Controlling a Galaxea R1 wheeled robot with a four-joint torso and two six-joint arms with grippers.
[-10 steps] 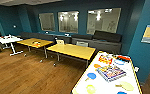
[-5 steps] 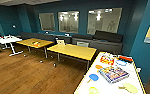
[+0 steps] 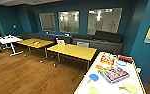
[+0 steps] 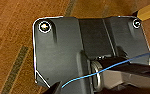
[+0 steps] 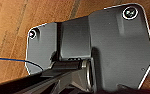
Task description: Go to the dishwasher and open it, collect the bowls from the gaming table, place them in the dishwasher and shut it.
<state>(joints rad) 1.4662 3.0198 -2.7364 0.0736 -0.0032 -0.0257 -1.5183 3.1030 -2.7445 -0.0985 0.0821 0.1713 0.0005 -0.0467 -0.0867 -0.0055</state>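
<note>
The gaming table (image 3: 87, 85), long with a white top and yellow edge, stands at the lower right of the head view. On it lie a bright blue paddle (image 3: 94, 77), a second blue paddle (image 3: 121, 62) farther back, and a pale yellowish paddle (image 3: 93, 90) at the near end. Flat colourful game boxes (image 3: 113, 73) lie between them. The dishwasher is out of view. In both wrist views the robot's dark plate hangs over the wooden floor (image 4: 13, 30), with the fingers hidden.
Two yellow-topped tables (image 3: 73, 51) stand in the middle of the room, and a small white table (image 3: 8, 39) at the far left. A dark sofa (image 3: 101, 40) runs along the blue back wall under the windows. Open wooden floor (image 3: 28, 75) lies to the left.
The head view has shifted only slightly. None of the things on the tables has moved.
</note>
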